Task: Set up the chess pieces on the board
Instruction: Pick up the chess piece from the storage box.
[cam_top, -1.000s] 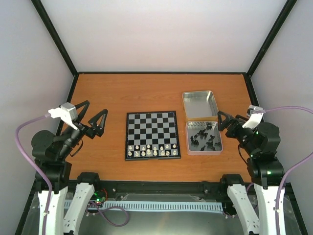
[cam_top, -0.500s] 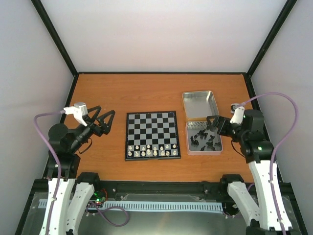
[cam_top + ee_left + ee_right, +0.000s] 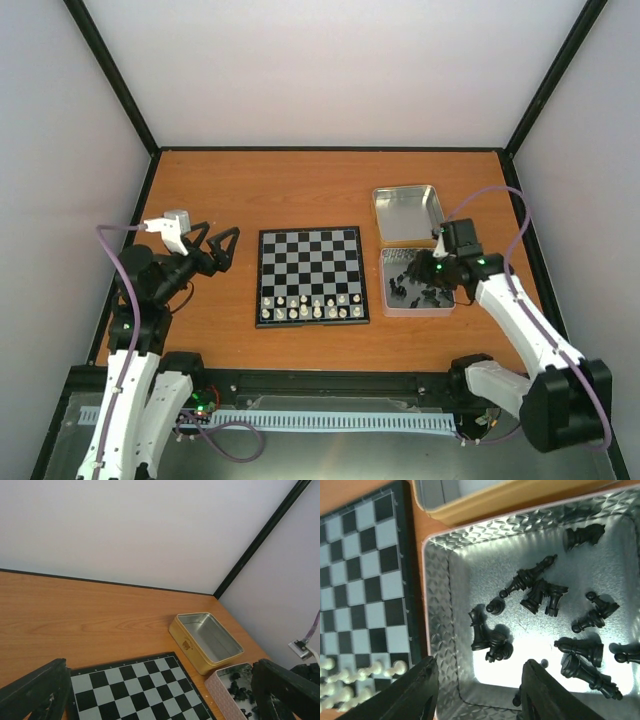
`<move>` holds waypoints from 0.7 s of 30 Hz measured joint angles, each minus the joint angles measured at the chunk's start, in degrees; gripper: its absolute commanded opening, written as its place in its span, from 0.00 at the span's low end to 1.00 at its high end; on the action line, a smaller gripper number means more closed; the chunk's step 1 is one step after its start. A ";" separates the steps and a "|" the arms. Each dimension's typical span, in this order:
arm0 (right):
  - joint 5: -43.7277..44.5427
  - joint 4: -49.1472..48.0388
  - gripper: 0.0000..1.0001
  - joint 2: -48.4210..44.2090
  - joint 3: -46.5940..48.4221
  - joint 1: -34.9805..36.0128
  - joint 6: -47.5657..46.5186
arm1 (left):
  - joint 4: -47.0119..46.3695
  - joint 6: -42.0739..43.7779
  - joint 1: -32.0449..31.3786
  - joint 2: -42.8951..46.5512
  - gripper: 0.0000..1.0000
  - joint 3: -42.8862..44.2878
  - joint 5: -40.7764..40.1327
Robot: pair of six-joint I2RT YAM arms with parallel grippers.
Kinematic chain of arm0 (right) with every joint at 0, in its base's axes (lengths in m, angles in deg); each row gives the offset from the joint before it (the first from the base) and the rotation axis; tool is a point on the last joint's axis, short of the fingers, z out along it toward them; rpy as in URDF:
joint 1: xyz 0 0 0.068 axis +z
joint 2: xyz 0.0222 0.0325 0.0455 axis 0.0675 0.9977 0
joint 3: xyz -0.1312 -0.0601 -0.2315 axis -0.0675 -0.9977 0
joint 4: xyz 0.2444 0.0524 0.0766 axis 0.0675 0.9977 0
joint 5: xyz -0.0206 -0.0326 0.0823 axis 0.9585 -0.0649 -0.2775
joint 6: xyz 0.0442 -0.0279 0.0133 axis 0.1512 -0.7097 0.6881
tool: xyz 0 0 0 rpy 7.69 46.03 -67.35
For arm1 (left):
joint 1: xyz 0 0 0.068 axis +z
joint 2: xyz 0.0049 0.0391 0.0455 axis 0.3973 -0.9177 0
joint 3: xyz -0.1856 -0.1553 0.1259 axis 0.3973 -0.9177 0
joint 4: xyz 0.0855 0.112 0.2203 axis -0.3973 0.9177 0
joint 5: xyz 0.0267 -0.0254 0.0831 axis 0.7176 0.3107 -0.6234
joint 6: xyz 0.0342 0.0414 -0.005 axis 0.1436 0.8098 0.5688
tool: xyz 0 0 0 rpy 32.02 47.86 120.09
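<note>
The board [image 3: 310, 258] lies mid-table, its squares bare apart from two rows of white pieces [image 3: 308, 306] along the near edge. The black chess pieces [image 3: 420, 282] lie tumbled in a silver tin [image 3: 386, 300] right of the board. My right gripper [image 3: 430, 272] hangs over that tin. In the right wrist view it [image 3: 481, 667] is open, its fingers straddling the tin's near-left corner, just short of two black pieces [image 3: 490, 640] lying together; nothing sits between them. My left gripper [image 3: 216, 250] stands open left of the board, holding nothing.
An empty gold-sided tin [image 3: 407, 212] sits just behind the pieces tin, almost touching it. In the left wrist view the board's far corner [image 3: 135, 690] and both tins [image 3: 207, 640] show ahead. Black frame rails and white walls bound the table.
My right arm has swung in from the right edge and lowered over the pieces tin, its jaws narrowing. My left arm has shifted slightly toward the board, still open.
</note>
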 measured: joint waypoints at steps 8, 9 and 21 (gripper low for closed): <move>12.20 -1.95 0.32 13.18 2.56 8.66 2.56 | 4.33 2.80 0.00 1.64 1.00 0.07 -2.80; 13.11 -2.45 0.34 14.53 2.91 8.83 2.49 | 5.03 3.08 0.00 1.88 1.00 0.11 -2.95; 14.29 -7.02 0.30 23.71 3.96 11.69 2.62 | 6.93 3.91 0.00 3.13 1.00 0.13 -3.91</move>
